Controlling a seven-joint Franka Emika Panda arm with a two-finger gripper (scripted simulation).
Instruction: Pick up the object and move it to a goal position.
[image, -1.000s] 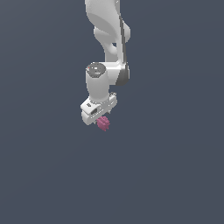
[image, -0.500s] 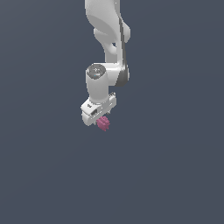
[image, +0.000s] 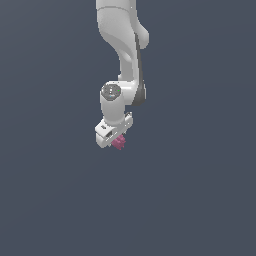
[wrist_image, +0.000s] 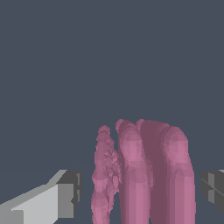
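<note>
Pink knobbly object between fingers, no writing

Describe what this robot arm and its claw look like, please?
The arm is smooth, rounded and glossy white, with a dark strip running down one side and a round grey cap at the wrist joint. The gripper is a blocky white piece with small dark markings. In the wrist view its fingertips are boxy, white with dark grey pads.

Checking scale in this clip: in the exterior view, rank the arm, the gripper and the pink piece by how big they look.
1. Arm, largest by far.
2. Gripper, a small white block at its end.
3. Pink piece, smallest, partly hidden by the gripper.
</note>
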